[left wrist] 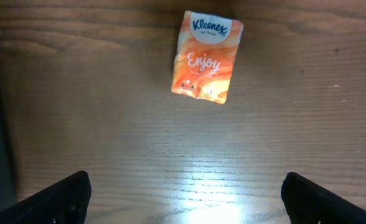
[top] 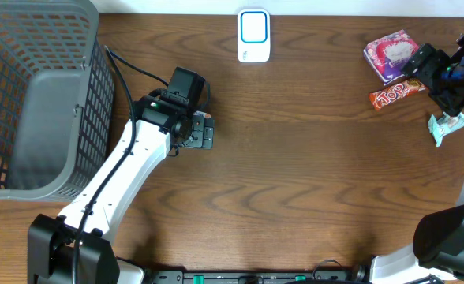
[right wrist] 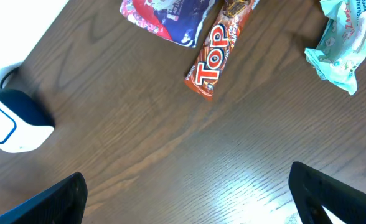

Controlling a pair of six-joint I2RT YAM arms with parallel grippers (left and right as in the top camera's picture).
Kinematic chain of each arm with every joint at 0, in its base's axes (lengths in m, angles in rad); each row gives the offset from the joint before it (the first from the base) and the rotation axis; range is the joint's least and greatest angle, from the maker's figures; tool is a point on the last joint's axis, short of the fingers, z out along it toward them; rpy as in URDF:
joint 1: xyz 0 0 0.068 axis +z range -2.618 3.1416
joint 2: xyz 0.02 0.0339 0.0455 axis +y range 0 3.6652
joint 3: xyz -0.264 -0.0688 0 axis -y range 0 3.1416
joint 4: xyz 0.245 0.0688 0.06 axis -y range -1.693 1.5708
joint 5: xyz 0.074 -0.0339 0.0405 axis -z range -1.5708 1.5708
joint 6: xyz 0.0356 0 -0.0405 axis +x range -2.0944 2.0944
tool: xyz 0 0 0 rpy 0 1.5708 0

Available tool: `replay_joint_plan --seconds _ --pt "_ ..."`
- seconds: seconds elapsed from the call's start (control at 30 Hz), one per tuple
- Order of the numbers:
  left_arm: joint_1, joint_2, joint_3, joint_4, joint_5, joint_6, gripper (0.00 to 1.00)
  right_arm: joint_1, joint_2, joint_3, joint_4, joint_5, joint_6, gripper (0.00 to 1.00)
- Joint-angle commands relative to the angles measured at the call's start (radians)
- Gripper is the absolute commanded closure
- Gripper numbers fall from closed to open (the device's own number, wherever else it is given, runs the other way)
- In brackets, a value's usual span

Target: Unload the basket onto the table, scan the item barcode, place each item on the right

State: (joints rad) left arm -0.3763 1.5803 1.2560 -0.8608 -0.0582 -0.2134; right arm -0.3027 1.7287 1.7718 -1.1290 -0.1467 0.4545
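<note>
Both sets of jaws are wide open and hold nothing. The left gripper [left wrist: 192, 199] hangs over the brown wooden table [left wrist: 77, 124]. Its two dark fingers [left wrist: 61, 198] show at the bottom corners of the left wrist view. Between them is bare wood with a bright spot of light. Farther out in front of these jaws, a little to the right, lies a small tissue pack [left wrist: 206, 56]. It lies flat and a bit tilted. It is orange and white, with "Kleenex" in a white patch at its far end and "Enjoy" in white letters across the middle. No barcode shows on the side that faces up.

The right gripper [right wrist: 189, 199] also hangs over bare wood. Off to the left of its jaws stands the scanner [right wrist: 12, 121], a white box with a dark blue face. In front of the jaws lies a candy bar [right wrist: 217, 53] in an orange-red wrapper with big white letters "TOP". To the right of the bar is a light green pack [right wrist: 342, 40], apart from it. Farthest out, right by the far end of the bar, is a purple pack [right wrist: 164, 15] with red and white on it.

Seen from above, a grey basket [top: 27, 95] sits on the table's left side, just beside the left arm.
</note>
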Motion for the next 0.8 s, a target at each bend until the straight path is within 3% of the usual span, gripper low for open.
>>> replay_joint_plan --seconds 0.0,0.77 --pt "-0.002 0.000 0.005 0.019 0.014 -0.010 0.02 0.003 0.003 0.001 -0.001 -0.010 -0.007 0.01" --pt "0.031 0.000 0.005 0.253 -0.043 -0.005 0.02 0.003 0.003 0.001 -0.001 -0.010 -0.007 0.01"
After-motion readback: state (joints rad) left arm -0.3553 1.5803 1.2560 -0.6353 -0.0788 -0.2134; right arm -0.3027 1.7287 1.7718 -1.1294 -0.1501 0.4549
